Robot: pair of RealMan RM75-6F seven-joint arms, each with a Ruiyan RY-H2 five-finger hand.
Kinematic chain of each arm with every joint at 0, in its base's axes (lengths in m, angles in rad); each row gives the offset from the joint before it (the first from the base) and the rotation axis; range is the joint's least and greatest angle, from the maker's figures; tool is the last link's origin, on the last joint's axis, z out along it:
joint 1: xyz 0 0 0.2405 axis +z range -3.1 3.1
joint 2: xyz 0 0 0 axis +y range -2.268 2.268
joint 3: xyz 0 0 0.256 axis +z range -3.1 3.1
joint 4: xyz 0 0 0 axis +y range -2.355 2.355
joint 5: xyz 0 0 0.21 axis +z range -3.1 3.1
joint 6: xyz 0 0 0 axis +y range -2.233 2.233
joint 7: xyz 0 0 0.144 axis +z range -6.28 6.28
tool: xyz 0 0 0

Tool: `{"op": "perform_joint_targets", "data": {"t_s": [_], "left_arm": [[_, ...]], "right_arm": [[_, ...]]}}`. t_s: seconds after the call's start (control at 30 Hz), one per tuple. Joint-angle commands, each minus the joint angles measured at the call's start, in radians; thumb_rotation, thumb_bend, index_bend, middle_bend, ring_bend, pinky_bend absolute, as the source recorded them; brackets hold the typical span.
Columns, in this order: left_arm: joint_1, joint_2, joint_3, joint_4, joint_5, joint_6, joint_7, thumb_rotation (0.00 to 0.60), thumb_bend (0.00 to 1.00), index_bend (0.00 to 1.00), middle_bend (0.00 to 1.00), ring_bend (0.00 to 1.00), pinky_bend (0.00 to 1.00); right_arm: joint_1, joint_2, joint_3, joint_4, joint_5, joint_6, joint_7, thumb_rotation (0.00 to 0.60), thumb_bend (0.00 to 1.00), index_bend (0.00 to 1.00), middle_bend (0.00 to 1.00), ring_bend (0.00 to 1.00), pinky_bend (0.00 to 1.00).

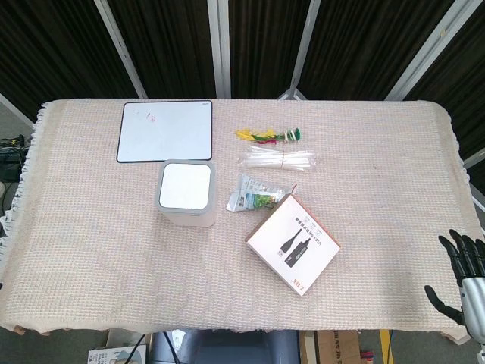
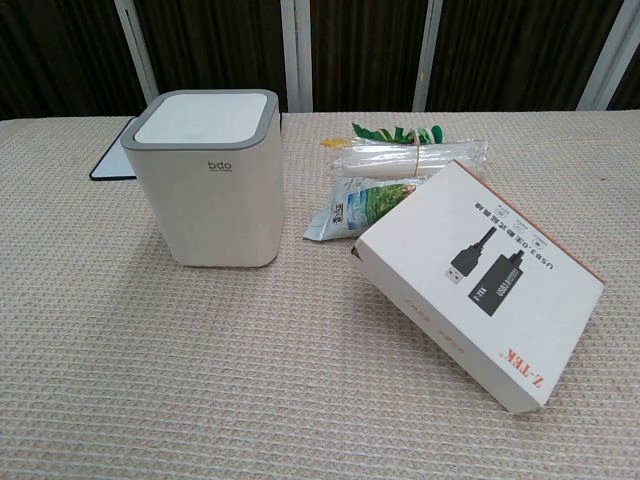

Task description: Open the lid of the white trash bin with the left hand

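The white trash bin (image 1: 186,194) stands upright left of the table's middle, its flat lid (image 1: 185,186) shut inside a grey rim. The chest view shows the same bin (image 2: 213,185) close up, its lid (image 2: 204,118) level and closed. My right hand (image 1: 461,274) shows at the bottom right corner of the head view, off the table's front right edge, fingers spread and holding nothing. My left hand appears in neither view. Nothing touches the bin.
A whiteboard (image 1: 165,130) lies behind the bin. To its right lie a snack packet (image 1: 256,195), a bundle of white sticks (image 1: 276,159), green and yellow items (image 1: 268,136) and a white cable box (image 1: 292,243), which also shows in the chest view (image 2: 480,280).
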Motion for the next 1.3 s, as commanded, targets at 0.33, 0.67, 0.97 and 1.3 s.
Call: {"op": "perform_joint_targets", "data": {"t_s": [0.33,0.67,0.97,1.3], "left_arm": [[0.006,0.005,0.005,0.001,0.012,0.008,-0.01,0.6,0.23,0.24,0.18,0.02,0.05],[-0.007,0.002,0.001,0.003,0.011,-0.01,-0.005,0.6,0.23,0.24,0.18,0.02,0.05],[-0.036,0.019,-0.005,0.019,0.021,-0.046,-0.035,0.6,0.23,0.22,0.25,0.18,0.23],[-0.231,0.131,-0.107,-0.051,0.045,-0.219,-0.049,0.6,0.33,0.21,0.67,0.62,0.61]], "right_arm": [[-0.005,0.006,-0.005,-0.004,-0.008,0.006,0.002,0.6,0.27,0.12,0.06,0.02,0.01],[-0.001,0.006,-0.005,-0.003,0.002,-0.008,-0.006,0.6,0.27,0.12,0.06,0.02,0.01],[-0.011,0.015,-0.009,-0.008,-0.01,0.011,0.001,0.6,0.27,0.12,0.06,0.02,0.01],[-0.003,0.012,-0.005,-0.008,0.006,-0.007,-0.002,0.6,0.27,0.12,0.06,0.02,0.01]]}}
